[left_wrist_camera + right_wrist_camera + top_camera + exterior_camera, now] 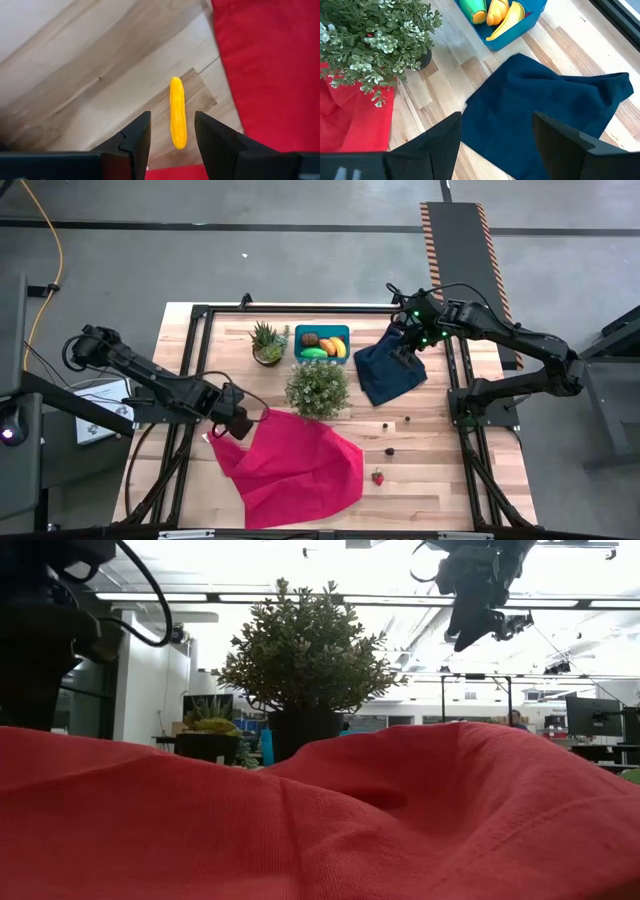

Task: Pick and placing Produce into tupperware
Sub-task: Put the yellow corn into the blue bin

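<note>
The left tool (172, 137) is hanging open above a yellow piece (176, 112) lying on the desk (100, 80); the right tool (495, 142) is standing open over the navy cloth (545, 115).

I see a light wooden table (440, 480) of butcher-block planks inside a black frame. Lying directly on it: a red cloth (290, 465), rumpled, at the near centre-left; a navy cloth (385, 375), crumpled, at the far right; a teal tupperware (322, 343) at the far centre; a small spiky plant (267, 343) just beside the tub; a bushy potted plant (318, 388) at the centre, touching the red cloth's far edge. I note a yellow piece (177, 112) on bare wood beside the red cloth. A strawberry (378, 477) and three dark bits (390, 451) lie on bare planks, apart.
</note>
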### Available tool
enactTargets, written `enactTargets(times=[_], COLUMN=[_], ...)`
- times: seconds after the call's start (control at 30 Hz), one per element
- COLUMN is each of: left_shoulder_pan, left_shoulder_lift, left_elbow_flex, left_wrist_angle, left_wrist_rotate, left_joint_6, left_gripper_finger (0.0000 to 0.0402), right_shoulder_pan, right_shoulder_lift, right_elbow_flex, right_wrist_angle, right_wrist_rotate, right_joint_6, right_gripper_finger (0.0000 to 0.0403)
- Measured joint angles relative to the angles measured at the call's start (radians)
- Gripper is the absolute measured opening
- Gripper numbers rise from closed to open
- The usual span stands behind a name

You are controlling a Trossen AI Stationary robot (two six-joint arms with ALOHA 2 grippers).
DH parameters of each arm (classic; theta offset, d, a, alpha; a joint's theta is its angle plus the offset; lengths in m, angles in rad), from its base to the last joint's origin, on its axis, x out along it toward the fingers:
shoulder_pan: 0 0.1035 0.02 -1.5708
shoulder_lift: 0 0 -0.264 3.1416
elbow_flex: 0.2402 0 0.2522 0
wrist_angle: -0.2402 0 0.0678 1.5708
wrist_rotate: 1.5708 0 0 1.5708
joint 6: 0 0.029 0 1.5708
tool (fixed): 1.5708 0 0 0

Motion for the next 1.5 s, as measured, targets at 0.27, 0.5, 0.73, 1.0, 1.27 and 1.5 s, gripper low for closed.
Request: enactTargets(times=[0.27,0.5,0.73,1.0,1.27,1.5], left_shoulder_pan=[0.0,0.0,0.0,0.0,0.0,0.0], left_shoulder_lift=[0.098,0.172,0.227,0.243,0.243,0.243], left_elbow_flex=[0.0,0.0,0.0,0.0,0.0,0.0], left_wrist_angle=[0.051,0.123,0.12,0.126,0.126,0.127], left_wrist_rotate=[0.073,0.079,0.095,0.103,0.102,0.103], left_joint_6=[0.034,0.049,0.037,0.036,0.035,0.028], left_gripper_finger=[0.0142,0.0142,0.0142,0.0142,0.0105,0.0049], right_shoulder_pan=[0.0,0.0,0.0,0.0,0.0,0.0], right_shoulder_lift=[0.0,0.0,0.0,0.0,0.0,0.0], right_elbow_flex=[0.0,0.0,0.0,0.0,0.0,0.0], right_wrist_angle=[0.0,0.0,-0.003,-0.003,-0.002,-0.002], right_wrist_rotate=[0.005,0.005,0.007,0.008,0.008,0.008], right_joint_6=[-0.014,-0.018,-0.017,-0.016,-0.018,-0.018], right_gripper_finger=[0.0232,0.0232,0.0232,0.0232,0.0232,0.0232])
